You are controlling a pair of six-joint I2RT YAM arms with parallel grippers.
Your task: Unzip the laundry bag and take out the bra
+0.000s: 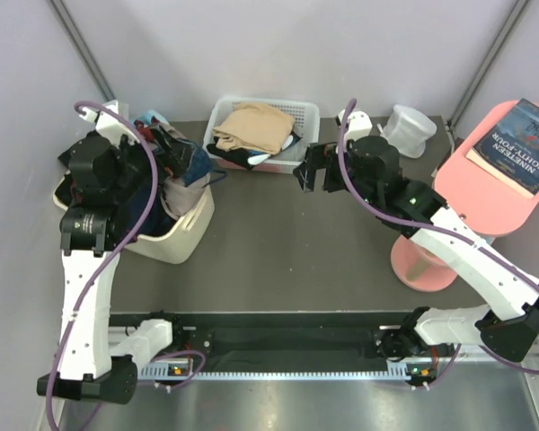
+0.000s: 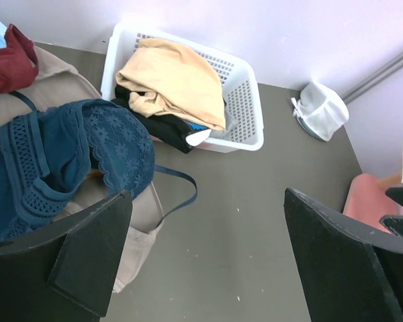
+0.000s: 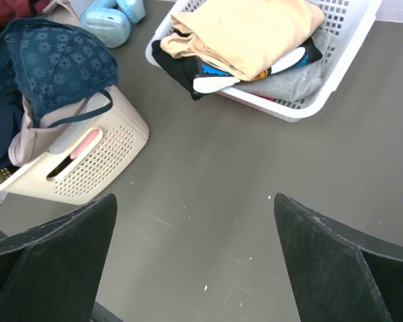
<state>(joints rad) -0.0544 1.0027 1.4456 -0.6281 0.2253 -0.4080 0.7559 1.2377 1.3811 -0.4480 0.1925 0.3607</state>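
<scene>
Since neither pair holds anything, I judge the unzipping not yet begun: my left fingers [image 2: 87,258] and right fingers [image 3: 349,268] both gape wide. The laundry bag [image 1: 410,131] sits on the surface [image 1: 287,242], right of the white basket [image 1: 304,115]; I cannot see the bra. Next, my right fingers should reach past the basket for the zipper.

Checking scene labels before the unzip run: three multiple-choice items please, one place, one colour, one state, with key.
1. The laundry bag lies on the table: A near left corner; B far edge, right of the white basket; C centre.
2. The top garment in that basket: A tan; B green; C red.
3. The left gripper and right gripper: A both open; B both shut; C one shut.
Key: B, top view shows it past the basket; A, tan fold on top; A, wrist views show fingers spread, empty.
</scene>
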